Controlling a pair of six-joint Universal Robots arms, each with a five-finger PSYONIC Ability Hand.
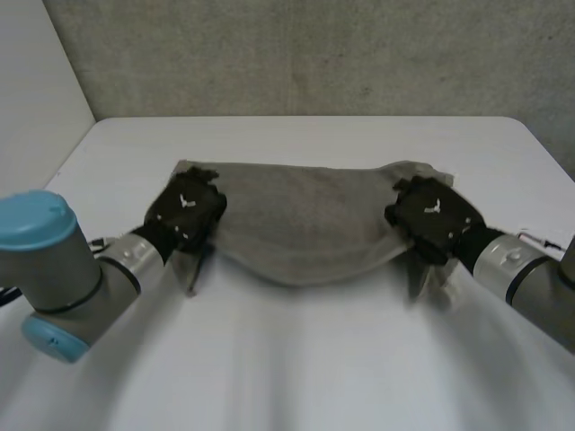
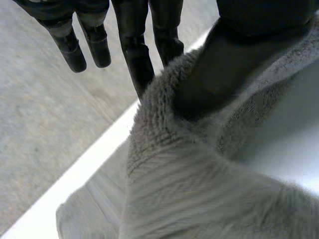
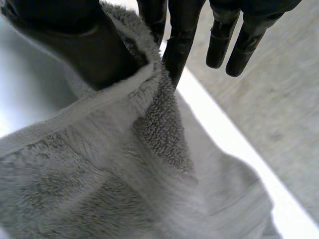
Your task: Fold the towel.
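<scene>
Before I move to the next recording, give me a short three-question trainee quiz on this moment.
1. True or false: the towel lies flat and untouched on the table.
2. What holds the towel? A) one hand alone B) the left hand and the right hand, one at each end C) nothing
3. Fill in: each hand pinches the towel between a finger and its ____.

Key: 1 false; 2 B; 3 thumb.
</scene>
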